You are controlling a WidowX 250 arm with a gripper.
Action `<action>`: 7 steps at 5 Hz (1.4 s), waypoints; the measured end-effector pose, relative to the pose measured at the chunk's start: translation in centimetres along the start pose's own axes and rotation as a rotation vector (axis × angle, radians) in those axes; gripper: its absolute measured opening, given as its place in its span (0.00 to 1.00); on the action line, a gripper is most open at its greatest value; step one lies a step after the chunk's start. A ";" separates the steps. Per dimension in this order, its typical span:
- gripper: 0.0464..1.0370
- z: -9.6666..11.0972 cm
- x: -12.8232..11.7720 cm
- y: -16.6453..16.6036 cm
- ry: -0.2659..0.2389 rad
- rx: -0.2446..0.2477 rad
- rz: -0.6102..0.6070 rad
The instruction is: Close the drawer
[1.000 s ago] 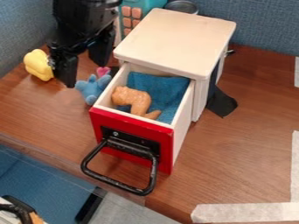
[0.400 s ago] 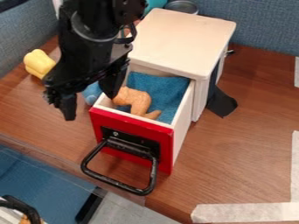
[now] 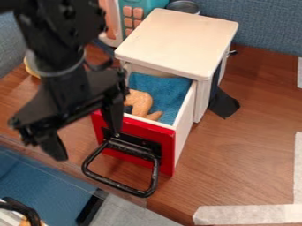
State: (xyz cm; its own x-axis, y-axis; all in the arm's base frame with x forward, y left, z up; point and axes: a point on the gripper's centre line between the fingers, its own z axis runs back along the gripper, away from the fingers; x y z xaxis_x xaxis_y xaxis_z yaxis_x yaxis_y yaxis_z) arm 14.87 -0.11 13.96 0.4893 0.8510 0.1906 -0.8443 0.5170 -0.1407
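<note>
My black gripper (image 3: 85,143) hangs at the left of the camera view, its two fingers spread wide apart with nothing between them. One finger stands in front of the left part of the drawer's red front (image 3: 167,154); the other is further left, near the table's front edge. The drawer is pulled out of the white cabinet (image 3: 177,39), its black loop handle (image 3: 154,176) pointing toward the camera. Inside lie a blue cloth (image 3: 171,95) and an orange-brown toy (image 3: 140,102), partly hidden by the gripper.
A teal and pink toy (image 3: 128,17) and a metal can (image 3: 183,6) stand behind the cabinet. A yellow toy (image 3: 29,69) peeks out behind the arm. Whitish tape (image 3: 247,214) marks the table at the lower right.
The gripper has come forward, toward the camera, from beside the cabinet to the drawer's front left. It now covers the blue toy and most of the yellow one. The drawer has not moved.
</note>
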 end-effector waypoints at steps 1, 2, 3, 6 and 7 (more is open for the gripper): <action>0.96 -0.7 -1.5 0.9 0.060 -0.019 -0.092; 0.96 -2.1 -2.2 1.2 0.055 0.026 -0.215; 0.96 -3.8 -2.4 1.3 0.044 0.089 -0.352; 0.96 -5.9 -2.6 2.0 0.149 0.105 -0.685; 0.96 -7.1 -2.5 2.8 0.238 0.156 -0.700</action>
State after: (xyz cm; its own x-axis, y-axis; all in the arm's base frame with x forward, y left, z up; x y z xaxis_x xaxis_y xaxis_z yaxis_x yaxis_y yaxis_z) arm 12.83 -0.11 6.22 0.9419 0.3342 -0.0323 -0.3310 0.9403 0.0791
